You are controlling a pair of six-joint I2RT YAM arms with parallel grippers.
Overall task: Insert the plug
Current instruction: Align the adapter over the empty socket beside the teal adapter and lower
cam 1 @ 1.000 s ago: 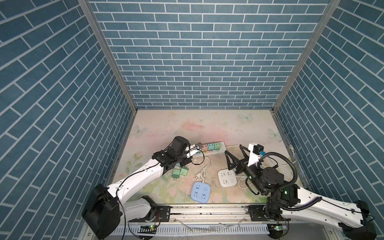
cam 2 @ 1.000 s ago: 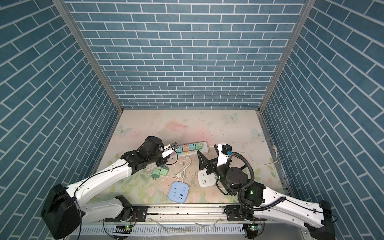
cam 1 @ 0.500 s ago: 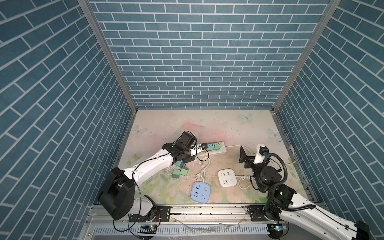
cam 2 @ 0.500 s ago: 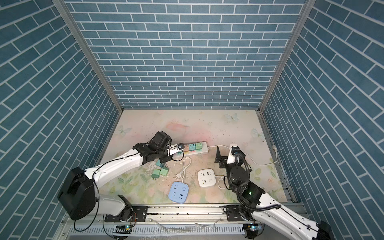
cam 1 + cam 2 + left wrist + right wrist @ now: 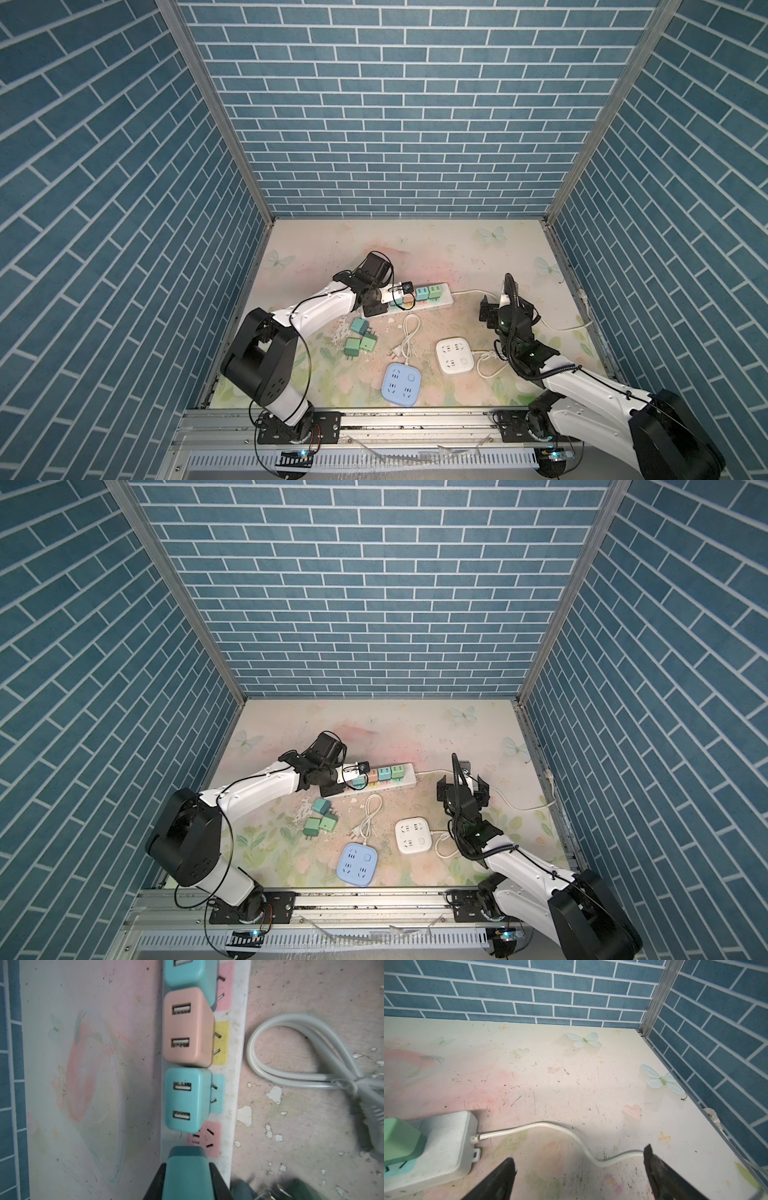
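The left end effector point(image 5: 187, 1166) pinches the light, stiff-looking teal plastic charger plug point(image 5: 185, 1182) by its slick flat sides at the free pink socket point(image 5: 208, 1140) on the white power strip point(image 5: 236, 1084), while the right end effector point(image 5: 579, 1154) gapes empty.

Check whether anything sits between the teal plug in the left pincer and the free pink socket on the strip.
Nothing visible does. The teal plug, gripped by the left pincer, hangs just short of the pink socket on the power strip. The neighbouring blue adapter crowds that socket's edge, so clearance may be tight.
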